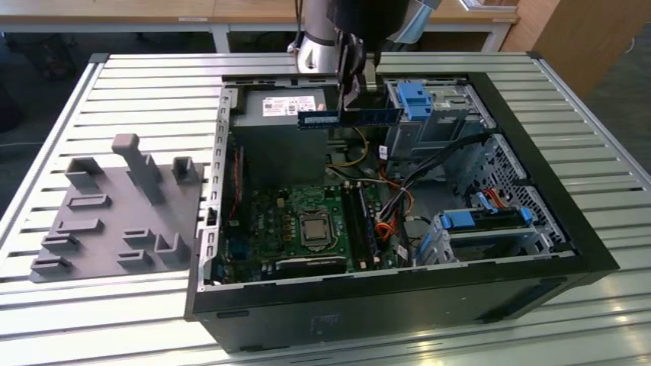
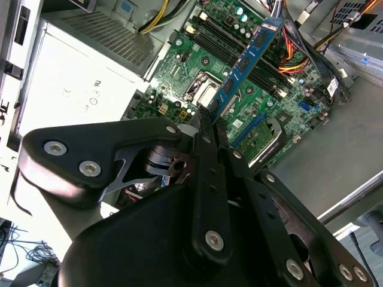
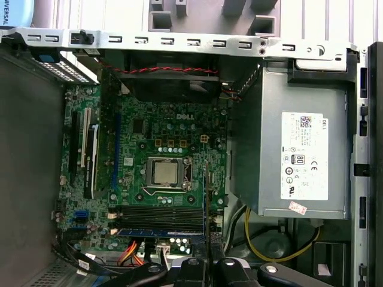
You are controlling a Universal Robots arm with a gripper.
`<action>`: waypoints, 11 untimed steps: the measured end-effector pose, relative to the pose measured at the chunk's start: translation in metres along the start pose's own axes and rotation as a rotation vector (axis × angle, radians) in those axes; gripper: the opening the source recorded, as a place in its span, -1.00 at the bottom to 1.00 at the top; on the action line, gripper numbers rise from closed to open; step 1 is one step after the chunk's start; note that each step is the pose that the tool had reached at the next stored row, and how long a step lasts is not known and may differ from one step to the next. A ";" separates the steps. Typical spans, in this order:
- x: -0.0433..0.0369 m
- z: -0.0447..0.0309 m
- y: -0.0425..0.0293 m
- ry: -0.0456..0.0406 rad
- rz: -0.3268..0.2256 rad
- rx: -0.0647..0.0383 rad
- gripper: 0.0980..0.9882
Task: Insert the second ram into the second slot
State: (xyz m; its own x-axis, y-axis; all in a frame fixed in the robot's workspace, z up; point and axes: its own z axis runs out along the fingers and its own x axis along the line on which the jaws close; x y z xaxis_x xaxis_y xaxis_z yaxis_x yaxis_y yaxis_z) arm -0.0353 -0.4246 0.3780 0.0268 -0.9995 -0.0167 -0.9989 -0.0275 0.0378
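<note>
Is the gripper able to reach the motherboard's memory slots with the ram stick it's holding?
Probably yes: the gripper holds the second ram above the open case, and the memory slots lie uncovered, with cables off to one side.

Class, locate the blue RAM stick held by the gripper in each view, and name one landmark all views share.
Exterior view: the second ram is held level by the gripper above the power supply.
Second wrist view: the second ram slants out over the motherboard.
First wrist view: the second ram is edge-on, a thin line beside the CPU socket.
Shared landmark: the CPU socket.
</note>
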 end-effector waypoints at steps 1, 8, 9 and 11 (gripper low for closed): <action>0.0003 0.0000 0.0000 -0.0001 0.000 0.000 -0.91; 0.0022 0.0000 0.0000 -0.0001 0.000 0.000 -0.91; 0.0025 0.0000 0.0001 -0.0001 0.000 0.000 -0.91; 0.0031 0.0000 0.0001 0.0000 0.000 0.000 -0.91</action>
State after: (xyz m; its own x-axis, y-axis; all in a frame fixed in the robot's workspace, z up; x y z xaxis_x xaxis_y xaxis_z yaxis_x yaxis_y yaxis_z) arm -0.0354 -0.4277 0.3779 0.0268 -0.9995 -0.0168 -0.9989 -0.0274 0.0377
